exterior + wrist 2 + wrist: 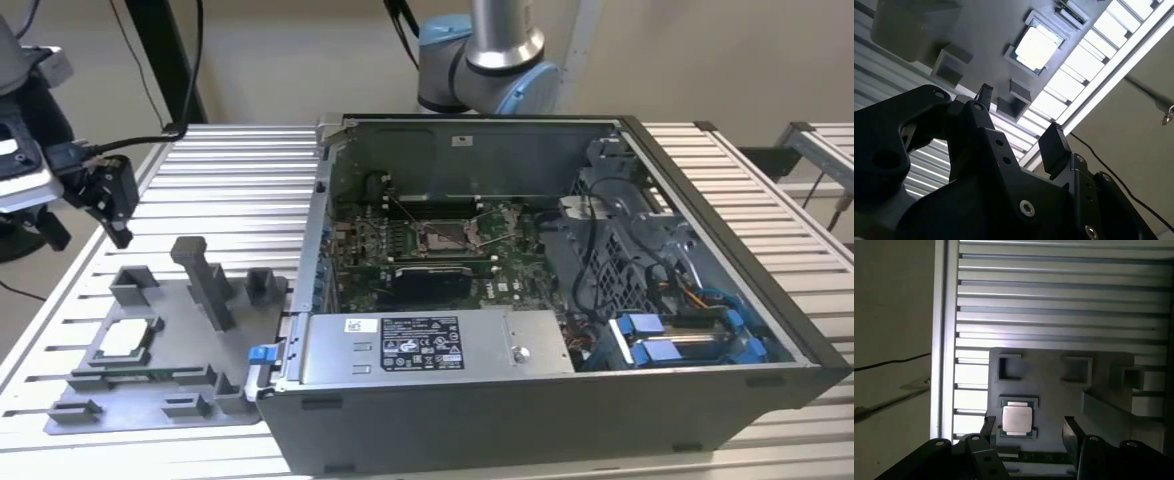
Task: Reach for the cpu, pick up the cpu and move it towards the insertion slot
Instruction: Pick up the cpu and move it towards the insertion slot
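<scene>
The cpu [123, 340], a small pale silvery square chip, lies flat in a recess of the grey fixture plate [140, 408] at the exterior view's left. In both wrist views the cpu [1017, 419] [1036, 47] lies bare with nothing touching it. My gripper [114, 215] hangs above the slatted table, beyond the plate's far edge and well above the chip. Its black fingers [1071, 432] stand apart, so the gripper [1029, 432] [1019, 122] is open and holds nothing. The insertion slot [447, 235] is a silver-framed socket on the green board inside the open computer case.
The open computer case [534, 400] takes up the middle and right of the slatted metal table [227, 180]. Grey blocks [207, 280] rise from the fixture plate beside the chip. A long black component [427, 287] sits just in front of the socket. The arm's base [481, 60] stands behind the case.
</scene>
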{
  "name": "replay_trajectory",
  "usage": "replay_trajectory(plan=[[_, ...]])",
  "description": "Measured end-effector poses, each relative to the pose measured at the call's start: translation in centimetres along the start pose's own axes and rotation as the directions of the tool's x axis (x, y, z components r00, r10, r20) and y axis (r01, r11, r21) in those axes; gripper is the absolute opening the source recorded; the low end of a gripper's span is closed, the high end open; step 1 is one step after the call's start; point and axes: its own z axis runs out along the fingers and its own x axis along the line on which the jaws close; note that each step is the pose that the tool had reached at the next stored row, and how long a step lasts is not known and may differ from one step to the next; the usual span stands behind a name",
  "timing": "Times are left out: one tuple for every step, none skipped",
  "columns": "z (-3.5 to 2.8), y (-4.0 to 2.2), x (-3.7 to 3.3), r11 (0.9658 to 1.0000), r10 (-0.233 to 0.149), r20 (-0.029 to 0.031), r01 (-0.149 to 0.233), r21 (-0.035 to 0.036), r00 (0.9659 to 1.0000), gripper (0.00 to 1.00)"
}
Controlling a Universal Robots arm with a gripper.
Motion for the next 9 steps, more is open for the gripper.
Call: replay_trajectory(plan=[[0.19, -0.13, 0.0, 1.0, 0.0, 0.0001, 0.0, -0.0001, 1.0, 1.0], [0.37, -0.28, 0.0, 1.0, 0.0, 0.0002, 0.0, 0.0, 1.0, 1.0], [0.54, -0.44, 0.0, 1.0, 0.0, 0.0003, 0.0, -0.0001, 1.0, 1.0], [0.73, -0.6, 0.0, 1.0, 0.0, 0.0003, 0.0, -0.0002, 1.0, 1.0], [0.89, -0.75, 0.01, 1.0, 0.0, 0.0002, 0.0, -0.0001, 1.0, 1.0], [1.07, -0.92, 0.01, 1.0, 0.0, 0.0003, 0.0, -0.0001, 1.0, 1.0], [1.26, -1.07, 0.01, 1.0, 0.0, 0.0003, 0.0, -0.0002, 1.0, 1.0], [1.44, -1.2, 0.01, 1.0, 0.0, 0.0004, 0.0, -0.0002, 1.0, 1.0], [1.63, -1.32, 0.01, 1.0, 0.0, 0.0004, 0.0, -0.0002, 1.0, 1.0]])
